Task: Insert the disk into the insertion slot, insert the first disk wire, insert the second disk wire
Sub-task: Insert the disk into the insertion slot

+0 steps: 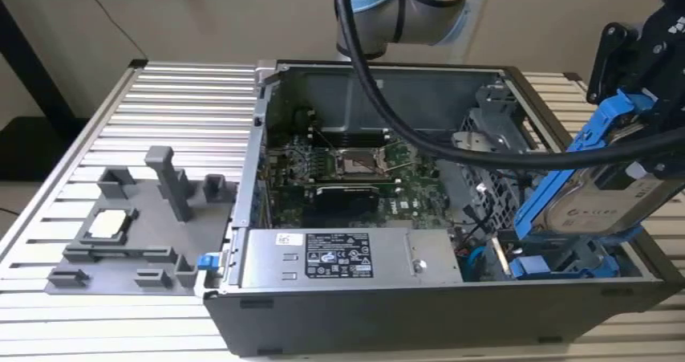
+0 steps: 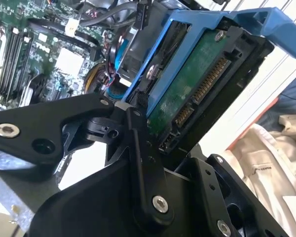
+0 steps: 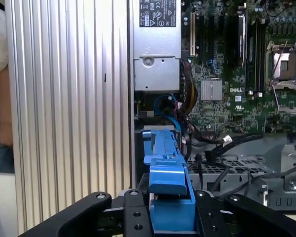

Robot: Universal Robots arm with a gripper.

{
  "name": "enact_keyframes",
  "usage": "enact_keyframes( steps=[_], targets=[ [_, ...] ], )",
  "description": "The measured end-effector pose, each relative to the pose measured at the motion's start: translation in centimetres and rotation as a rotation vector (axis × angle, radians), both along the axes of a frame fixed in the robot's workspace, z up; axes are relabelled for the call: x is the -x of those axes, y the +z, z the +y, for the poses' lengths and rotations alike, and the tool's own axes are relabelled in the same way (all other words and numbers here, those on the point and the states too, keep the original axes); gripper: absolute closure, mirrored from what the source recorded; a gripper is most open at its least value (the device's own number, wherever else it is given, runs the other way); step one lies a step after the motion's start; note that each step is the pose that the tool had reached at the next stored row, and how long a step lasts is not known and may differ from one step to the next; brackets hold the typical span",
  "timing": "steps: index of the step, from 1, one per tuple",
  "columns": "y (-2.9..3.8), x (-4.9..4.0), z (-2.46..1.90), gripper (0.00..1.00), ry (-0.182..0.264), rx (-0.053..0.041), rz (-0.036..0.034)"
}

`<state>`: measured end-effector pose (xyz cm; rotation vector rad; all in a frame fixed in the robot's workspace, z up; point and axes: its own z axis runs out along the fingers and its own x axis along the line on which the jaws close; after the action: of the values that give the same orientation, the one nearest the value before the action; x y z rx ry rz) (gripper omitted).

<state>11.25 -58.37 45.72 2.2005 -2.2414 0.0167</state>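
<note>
One disk (image 1: 599,205) in its blue carrier hung tilted over the open case (image 1: 428,318), at the exterior view's right. Its lower end was close above the slot (image 1: 565,262) and not seated in it; whether the two touched could not be told. The gripper (image 3: 171,211) was clamped on the disk: in the first wrist view its black fingers (image 3: 133,217) pressed against both sides of the blue frame, and in the second wrist view the drive's green circuit board and connector pins showed between them. The slot, grey metal with blue fittings, sat inside the case beside the power supply (image 1: 342,258). Behind these lay the motherboard (image 1: 354,165). A thick black cable (image 1: 407,121) from the arm arced across the case. On the slatted table (image 1: 160,89), towards the exterior view's left, stood a grey tray (image 1: 118,233) with upright posts, well apart from the disk.
</note>
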Motion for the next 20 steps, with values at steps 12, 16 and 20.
enact_keyframes(
  steps=[12, 16, 20],
  targets=[
    [-1.94, -0.36, 0.32, 0.67, 0.001, 0.0007, 0.0],
    [-2.43, -0.48, 0.51, 0.67, 0.001, 0.0009, 0.0],
    [-2.81, -0.62, 0.79, 0.67, 0.001, 0.0009, 0.0]
  ],
)
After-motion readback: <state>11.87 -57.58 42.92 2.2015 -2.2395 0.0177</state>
